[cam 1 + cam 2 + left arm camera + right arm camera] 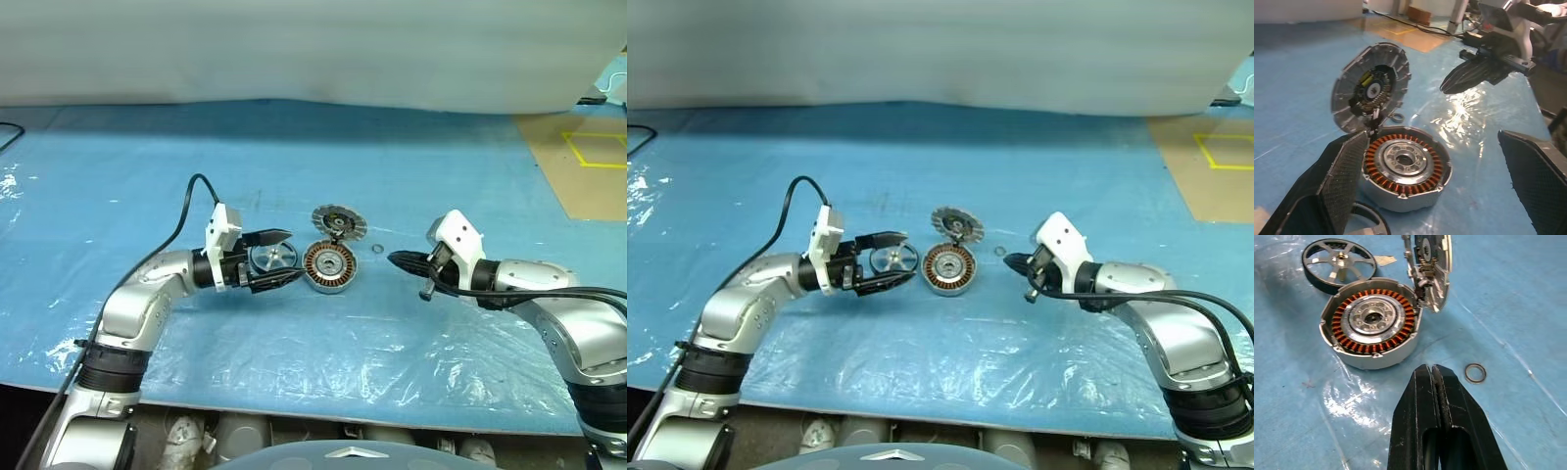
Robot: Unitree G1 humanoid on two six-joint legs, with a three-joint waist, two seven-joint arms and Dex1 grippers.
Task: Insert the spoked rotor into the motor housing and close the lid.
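The motor housing sits mid-table, a silver can with copper windings showing inside. Its lid stands open on edge at the far rim, ribbed face towards the can. The spoked rotor lies flat on the sheet just left of the housing. My left gripper is open, its fingers spread to either side of the rotor and not gripping it. To the right of the housing hangs my right gripper, shut on nothing and clear of the can.
A small metal ring lies on the blue plastic sheet between the housing and my right gripper. A black cable runs from my left wrist. Brown floor with yellow tape lies at the far right.
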